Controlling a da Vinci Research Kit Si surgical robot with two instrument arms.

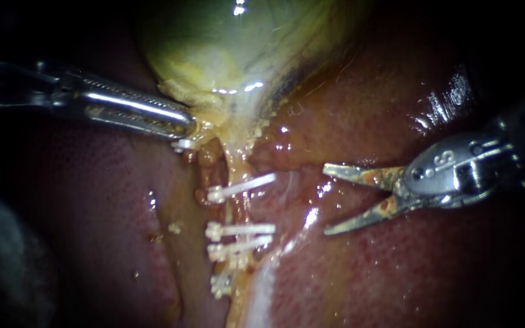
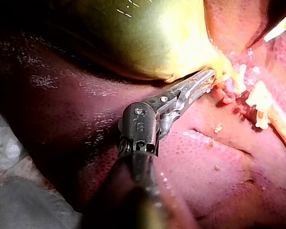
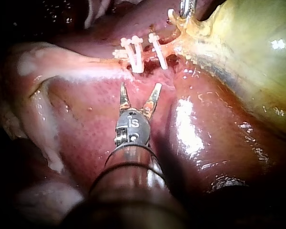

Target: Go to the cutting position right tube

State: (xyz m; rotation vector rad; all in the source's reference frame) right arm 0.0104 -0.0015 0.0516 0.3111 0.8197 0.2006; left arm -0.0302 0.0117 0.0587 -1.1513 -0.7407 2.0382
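A pale tube (image 1: 236, 209) runs down from the yellow-green gallbladder (image 1: 232, 42) and carries several white clips (image 1: 241, 229). My right instrument (image 1: 327, 201) comes in from the right; its two stained blades stand open, tips just right of the clips and apart from the tube. In the right wrist view the open blades (image 3: 139, 87) point at the clips (image 3: 133, 55), short of them. My left instrument (image 1: 183, 132) is shut on the gallbladder's lower edge, also seen in the left wrist view (image 2: 207, 78). I cannot tell which tube is the right one.
Glistening red-brown liver (image 1: 396, 273) surrounds the tube on both sides. A pale strand of tissue (image 3: 43, 119) lies beside my right instrument's shaft. Grey cloth (image 2: 19, 200) shows behind the left instrument's shaft.
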